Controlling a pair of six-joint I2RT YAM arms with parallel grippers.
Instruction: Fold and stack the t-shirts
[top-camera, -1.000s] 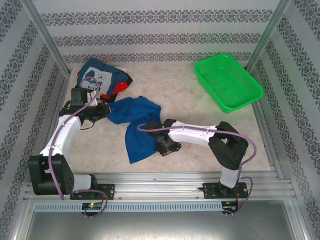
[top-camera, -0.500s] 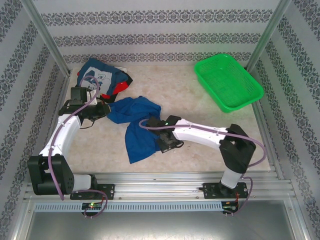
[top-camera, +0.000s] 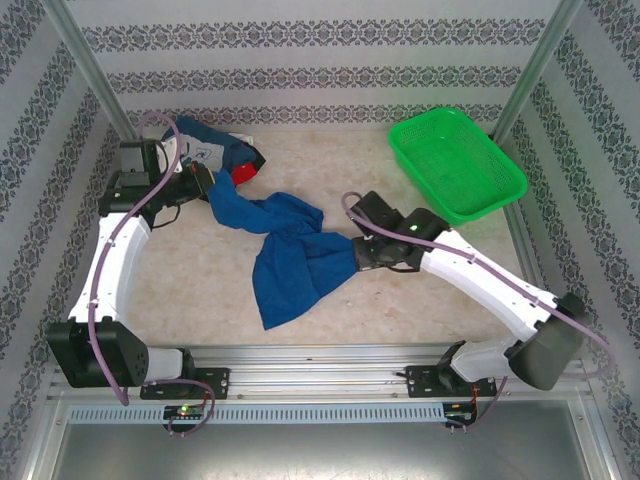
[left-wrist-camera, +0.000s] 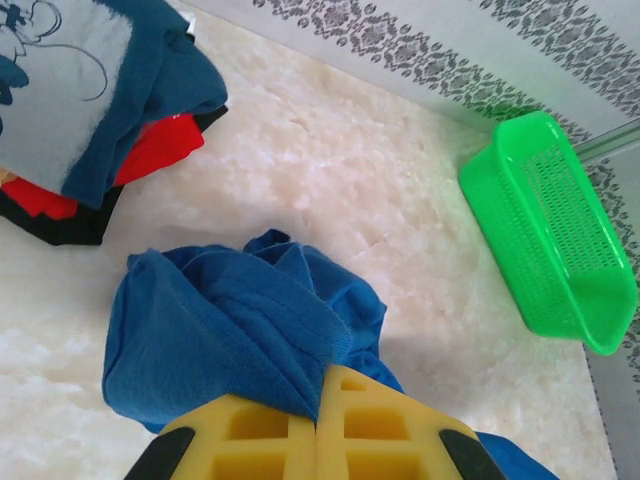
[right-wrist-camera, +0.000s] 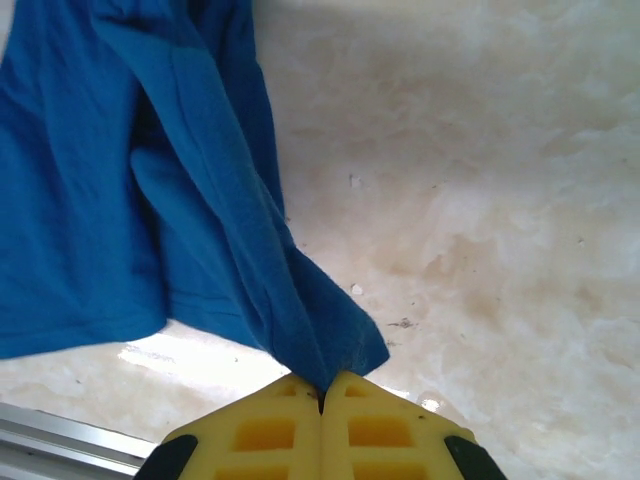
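Note:
The royal-blue t-shirt (top-camera: 290, 255) hangs slack between both arms, its lower part still on the table. My left gripper (top-camera: 207, 182) is shut on one bunched end of the royal-blue t-shirt (left-wrist-camera: 220, 340), its yellow fingers (left-wrist-camera: 380, 435) pressed together. My right gripper (top-camera: 358, 252) is shut on a corner of the royal-blue t-shirt (right-wrist-camera: 200, 230), its fingers (right-wrist-camera: 385, 430) closed. At the back left lies a pile with the navy t-shirt (top-camera: 205, 145) on top, showing its light graphic (left-wrist-camera: 60, 90), over the red t-shirt (left-wrist-camera: 160, 150) and the black t-shirt (left-wrist-camera: 60, 225).
A green mesh basket (top-camera: 455, 165) stands at the back right, also seen as the green basket (left-wrist-camera: 550, 240). Patterned walls close in the back and sides, with metal posts at the corners. An aluminium rail (top-camera: 320, 365) runs along the near edge.
Both grippers have lifted and pulled apart: the left moved back towards the pile, the right swung right. The blue t-shirt, earlier crumpled, is now partly lifted between them.

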